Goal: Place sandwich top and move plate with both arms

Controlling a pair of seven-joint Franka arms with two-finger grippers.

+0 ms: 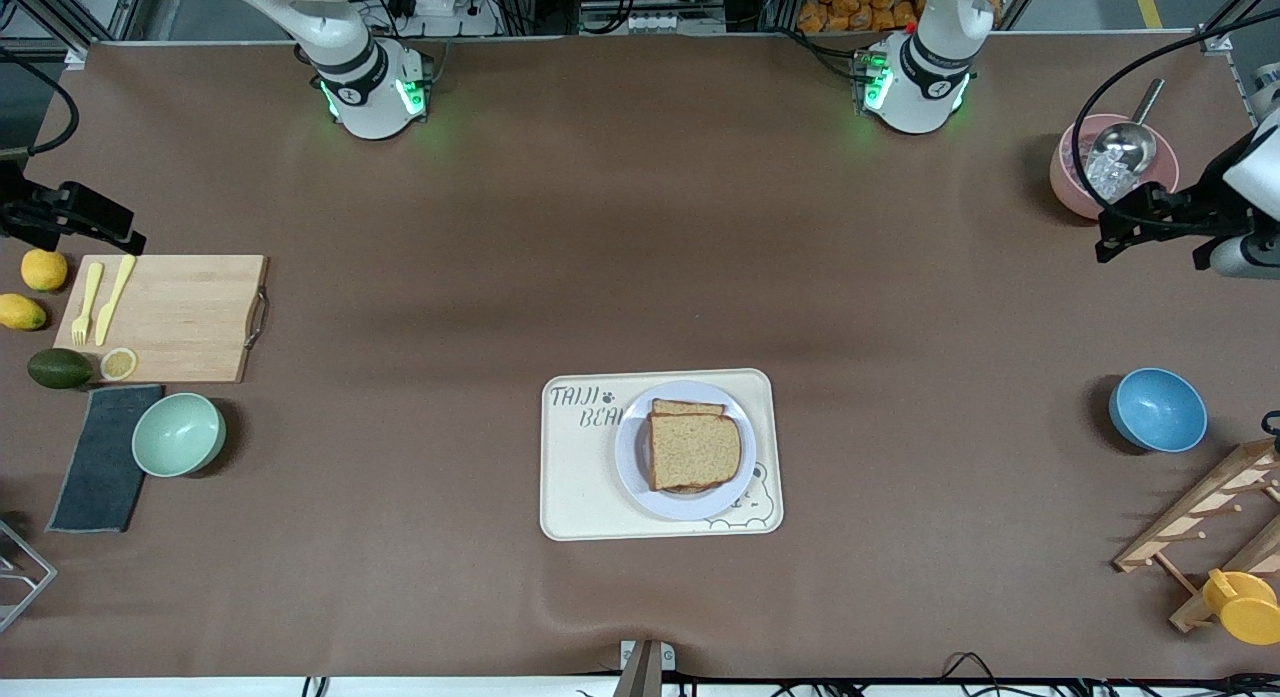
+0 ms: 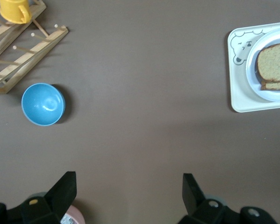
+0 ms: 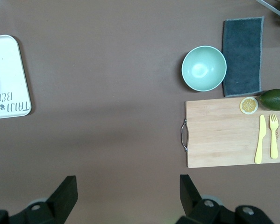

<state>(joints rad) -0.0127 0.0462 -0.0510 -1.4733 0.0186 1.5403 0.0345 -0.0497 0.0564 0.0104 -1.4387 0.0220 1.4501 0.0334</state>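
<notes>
Sandwich top (image 1: 695,450) on plate (image 1: 634,467), in tray (image 1: 580,497). Left gripper (image 2: 129,189) and right gripper (image 3: 128,189) spread apart, empty, over table ends.

plate (image 1: 634,465) lavender-white | sandwich top (image 1: 695,451) tan-brown | tray (image 1: 580,497) cream

The front camera looks steeply down across the whole table toward both arm bases. Each wrist camera hangs high, facing straight down past its own fingers onto one table end. All three views share the cream tray (image 1: 600,477) (image 2: 238,84) (image 3: 9,79).
</notes>
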